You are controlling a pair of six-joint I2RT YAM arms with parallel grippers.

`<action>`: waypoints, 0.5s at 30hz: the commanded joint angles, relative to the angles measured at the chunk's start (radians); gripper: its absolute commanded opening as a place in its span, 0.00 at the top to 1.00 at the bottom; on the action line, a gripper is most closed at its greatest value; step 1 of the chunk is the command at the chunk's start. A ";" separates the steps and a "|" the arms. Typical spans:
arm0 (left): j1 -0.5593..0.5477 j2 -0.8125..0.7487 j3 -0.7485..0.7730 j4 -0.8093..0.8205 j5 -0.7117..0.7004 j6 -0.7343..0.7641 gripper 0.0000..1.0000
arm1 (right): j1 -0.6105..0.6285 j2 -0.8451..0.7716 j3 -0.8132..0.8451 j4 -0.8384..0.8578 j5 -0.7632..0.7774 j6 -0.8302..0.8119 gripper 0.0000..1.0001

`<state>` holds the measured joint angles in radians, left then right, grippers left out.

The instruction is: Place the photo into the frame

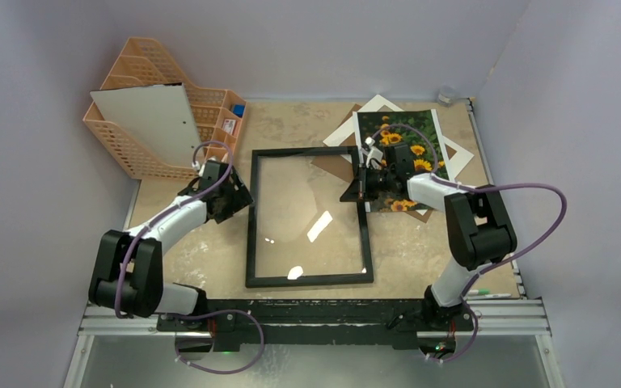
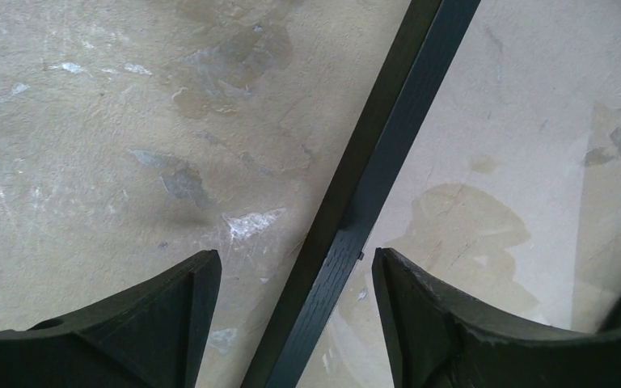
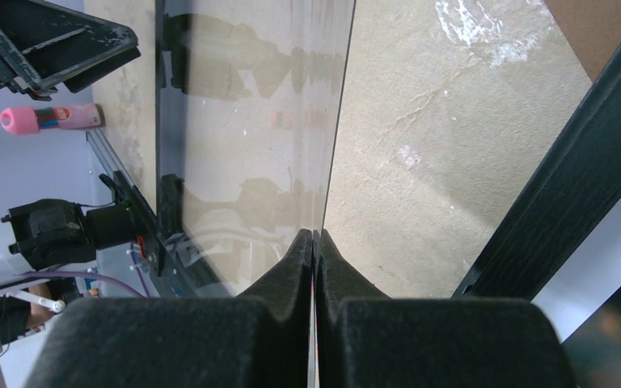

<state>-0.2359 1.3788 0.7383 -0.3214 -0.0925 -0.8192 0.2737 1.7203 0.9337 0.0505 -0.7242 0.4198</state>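
Observation:
The black-bordered frame [image 1: 251,226] lies flat in the middle of the table. Its clear glass pane [image 1: 307,210] is pinched at its right edge by my right gripper [image 1: 361,190]. From the right wrist the pane [image 3: 242,121] runs edge-on away from the shut gripper [image 3: 315,236], with the frame's dark bar [image 3: 566,186] to the right. My left gripper [image 1: 238,194] stands open astride the frame's left bar [image 2: 372,178]; its fingers [image 2: 170,323] sit on either side without touching it. The sunflower photo [image 1: 400,153] lies at the back right, partly under the right arm.
An orange basket organiser [image 1: 141,89] holding a pale board [image 1: 149,121] stands at the back left. Under the photo lie a white mat board [image 1: 376,105] and a brown backing board [image 1: 331,158]. A pink marker [image 3: 48,119] lies near the arm bases.

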 commanded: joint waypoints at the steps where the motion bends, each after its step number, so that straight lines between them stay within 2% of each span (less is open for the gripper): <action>1: 0.000 0.013 -0.003 0.047 0.020 0.015 0.29 | -0.002 -0.062 0.014 0.039 -0.034 -0.019 1.00; 15: 0.001 0.035 -0.006 0.058 0.025 0.018 0.29 | -0.002 -0.076 -0.014 0.081 -0.072 0.019 1.00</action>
<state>-0.2359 1.4097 0.7380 -0.2993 -0.0742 -0.8181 0.2737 1.6798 0.9253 0.0898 -0.7692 0.4290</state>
